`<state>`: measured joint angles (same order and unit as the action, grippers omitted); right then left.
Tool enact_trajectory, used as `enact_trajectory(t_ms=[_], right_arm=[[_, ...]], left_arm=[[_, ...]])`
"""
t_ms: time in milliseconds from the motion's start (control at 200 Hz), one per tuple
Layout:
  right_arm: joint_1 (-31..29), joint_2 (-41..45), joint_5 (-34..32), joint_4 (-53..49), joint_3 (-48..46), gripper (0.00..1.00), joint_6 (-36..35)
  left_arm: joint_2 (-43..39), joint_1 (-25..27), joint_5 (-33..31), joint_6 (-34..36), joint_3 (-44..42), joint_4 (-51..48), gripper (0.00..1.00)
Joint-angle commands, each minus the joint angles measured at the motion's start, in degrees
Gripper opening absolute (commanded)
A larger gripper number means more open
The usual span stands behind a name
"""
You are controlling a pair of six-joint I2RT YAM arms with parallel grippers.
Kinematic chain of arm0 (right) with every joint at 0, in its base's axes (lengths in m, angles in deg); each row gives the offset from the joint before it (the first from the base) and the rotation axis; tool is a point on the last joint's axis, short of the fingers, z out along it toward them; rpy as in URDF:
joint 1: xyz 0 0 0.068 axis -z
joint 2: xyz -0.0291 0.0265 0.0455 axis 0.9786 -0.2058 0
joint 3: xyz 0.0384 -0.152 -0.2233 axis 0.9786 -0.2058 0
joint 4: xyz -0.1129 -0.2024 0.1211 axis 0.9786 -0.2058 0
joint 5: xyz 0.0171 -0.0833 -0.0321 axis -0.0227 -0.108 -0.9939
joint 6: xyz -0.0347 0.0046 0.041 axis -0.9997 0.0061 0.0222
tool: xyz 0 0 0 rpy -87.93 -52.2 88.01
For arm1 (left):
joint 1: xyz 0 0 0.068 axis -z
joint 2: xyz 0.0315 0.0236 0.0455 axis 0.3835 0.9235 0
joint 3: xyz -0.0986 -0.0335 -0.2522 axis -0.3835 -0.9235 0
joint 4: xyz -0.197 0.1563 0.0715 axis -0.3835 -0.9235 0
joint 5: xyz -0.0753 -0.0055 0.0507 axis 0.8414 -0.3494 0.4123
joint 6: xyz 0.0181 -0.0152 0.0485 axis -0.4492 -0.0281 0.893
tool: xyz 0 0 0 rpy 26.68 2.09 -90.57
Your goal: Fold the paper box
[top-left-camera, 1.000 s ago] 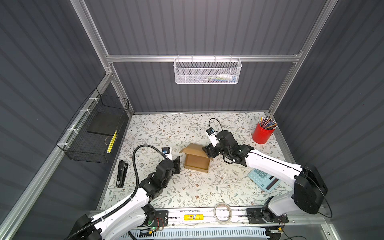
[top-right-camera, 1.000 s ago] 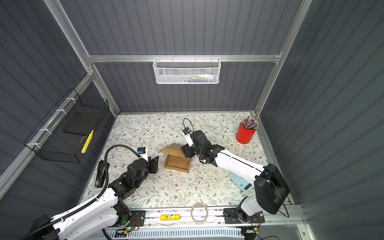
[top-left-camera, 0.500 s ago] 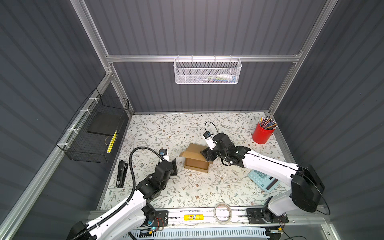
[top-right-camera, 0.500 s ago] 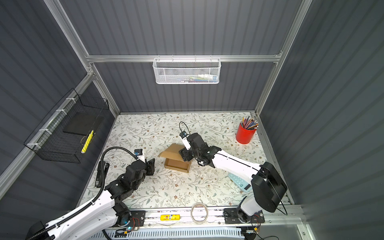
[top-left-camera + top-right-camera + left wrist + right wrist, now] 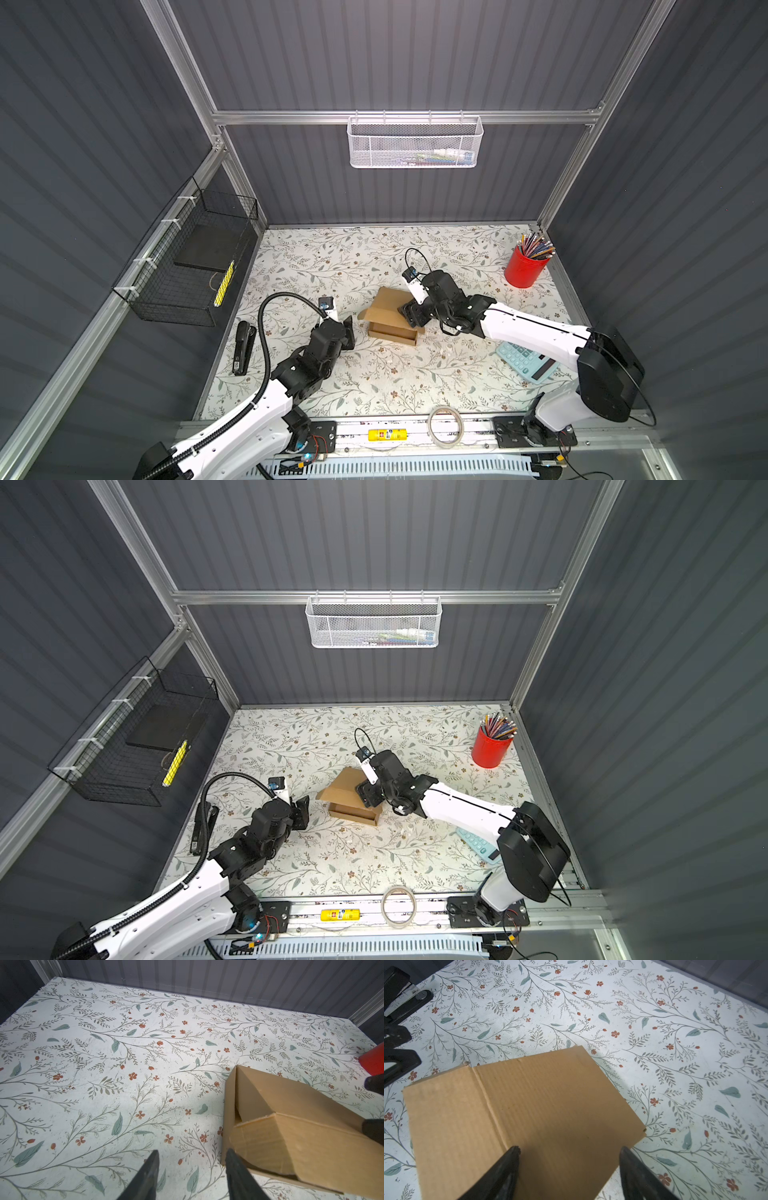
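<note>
The paper box is brown cardboard and lies mid-table, with its lid flap tilted low over the tray. My right gripper is open at the lid's right end. In the right wrist view its spread fingers straddle the lid's flat top, gripper over the cardboard. My left gripper is open just left of the box. In the left wrist view the gripper holds nothing, and one fingertip stands by the corner of the box.
A red pencil cup stands at the back right, and a calculator lies under the right arm. A black stapler lies at the left edge, a tape roll on the front rail. A black wire basket hangs on the left wall.
My right gripper has moved left and toward the front, and the lid has come lower over the tray. The left gripper drew back slightly, then stayed still.
</note>
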<state>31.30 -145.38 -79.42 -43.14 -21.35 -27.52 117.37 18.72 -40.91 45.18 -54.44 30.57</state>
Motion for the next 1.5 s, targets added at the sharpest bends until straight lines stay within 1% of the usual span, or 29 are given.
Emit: enact_trajectory(t_ms=[0,540,925,1151,1286,1496], right_arm=[[-0.35,-0.98,0.01,0.26,-1.11,0.76,0.87],[-0.81,-2.82,0.59,1.66,-3.36,0.75,2.87],[-0.98,-3.7,0.84,2.67,-5.16,0.72,4.36],[-1.07,-4.06,-0.38,2.22,-5.96,0.72,4.81],[-1.07,-4.47,-2.19,1.41,-6.64,0.72,6.27],[-1.07,-5.28,-2.6,2.07,-8.32,0.72,9.27]], left_arm=[[0.55,0.19,-0.59,-0.32,1.95,0.45,0.52],[3.04,0.13,0.64,0.05,2.57,2.18,0.53],[4.58,0.11,1.44,0.31,3.0,3.19,0.53],[5.1,-0.1,1.87,0.41,3.18,3.53,0.53],[6.0,-0.32,2.55,0.57,3.44,4.19,0.53],[8.17,-0.67,4.13,0.92,4.13,5.43,0.53]])
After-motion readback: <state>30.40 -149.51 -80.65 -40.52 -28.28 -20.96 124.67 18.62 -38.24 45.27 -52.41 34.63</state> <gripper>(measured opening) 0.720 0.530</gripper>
